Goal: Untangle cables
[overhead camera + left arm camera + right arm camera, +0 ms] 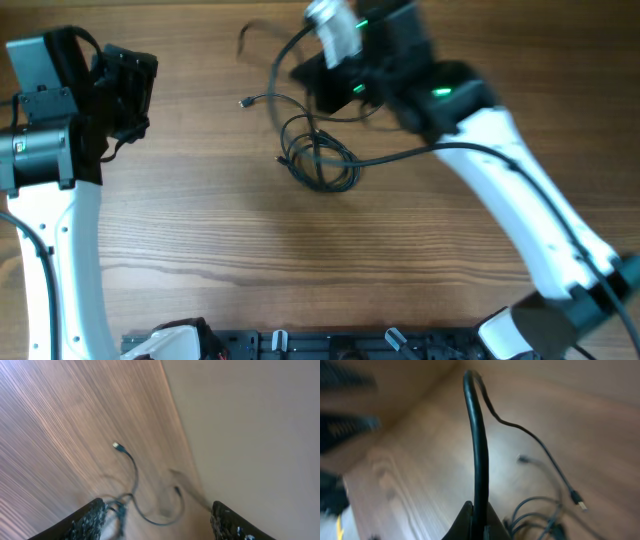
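Overhead first: the cables (322, 160) lie in a loose knot on the table (250, 270). The right gripper (318, 72) is high above them, too blurred to read. The left gripper (125, 88) sits well apart at the far left.

Left wrist: fingers (92, 520) spread wide with nothing between them, and a plug (117, 446) on the wood beyond.

Right wrist: the jaws are clamped on one strand (479, 450) that rises straight up. This looks like the pull-one-free step. Next up is a slow draw away from the knot, likely with the right alone. The strand's far end blurs out.
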`<control>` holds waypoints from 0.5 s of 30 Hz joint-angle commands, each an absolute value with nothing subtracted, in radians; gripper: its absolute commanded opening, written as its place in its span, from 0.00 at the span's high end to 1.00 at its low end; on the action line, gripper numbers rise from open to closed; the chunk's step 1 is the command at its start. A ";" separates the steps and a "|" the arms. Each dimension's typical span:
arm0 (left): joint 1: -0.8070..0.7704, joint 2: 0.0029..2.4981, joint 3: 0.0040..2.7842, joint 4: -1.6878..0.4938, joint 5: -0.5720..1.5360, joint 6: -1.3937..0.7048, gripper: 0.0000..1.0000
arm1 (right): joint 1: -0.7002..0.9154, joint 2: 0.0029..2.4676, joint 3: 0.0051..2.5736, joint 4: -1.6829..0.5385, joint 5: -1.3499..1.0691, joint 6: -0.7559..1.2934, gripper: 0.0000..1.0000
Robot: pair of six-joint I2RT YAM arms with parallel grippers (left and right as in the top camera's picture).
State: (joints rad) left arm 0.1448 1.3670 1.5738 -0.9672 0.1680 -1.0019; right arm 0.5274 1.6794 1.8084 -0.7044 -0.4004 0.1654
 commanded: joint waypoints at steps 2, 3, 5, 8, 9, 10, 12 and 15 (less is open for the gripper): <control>0.141 1.398 1.576 -0.984 0.110 -0.840 0.30 | 0.356 1.514 1.900 -0.705 -0.373 0.245 0.96; 0.141 1.401 1.576 -0.989 0.110 -0.836 0.30 | 0.300 1.491 1.900 -0.708 -0.373 0.249 0.96; 0.141 1.402 1.576 -0.993 0.114 -0.810 0.31 | 0.216 1.470 1.900 -0.721 -0.373 0.259 0.96; 0.141 1.402 1.576 -0.992 0.164 -0.691 0.33 | 0.044 1.470 1.900 -0.761 -0.373 0.258 0.96; 0.141 1.403 1.576 -0.992 0.191 -0.647 0.33 | -0.011 1.478 1.900 -0.774 -0.373 0.257 0.96; 0.136 1.403 1.576 -0.992 0.204 -0.615 0.33 | -0.065 1.487 1.900 -0.785 -0.373 0.255 0.96; 0.120 1.403 1.576 -0.993 0.212 -0.567 0.33 | -0.154 1.511 1.900 -0.799 -0.374 0.251 0.96; 0.079 1.403 1.576 -0.992 0.212 -0.533 0.34 | -0.251 1.556 1.899 -0.809 -0.376 0.204 0.96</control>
State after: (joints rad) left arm 0.1184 1.3952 1.5738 -0.9920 0.1856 -0.6353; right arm -0.1860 1.5188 1.8957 -0.8082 -0.3725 0.2413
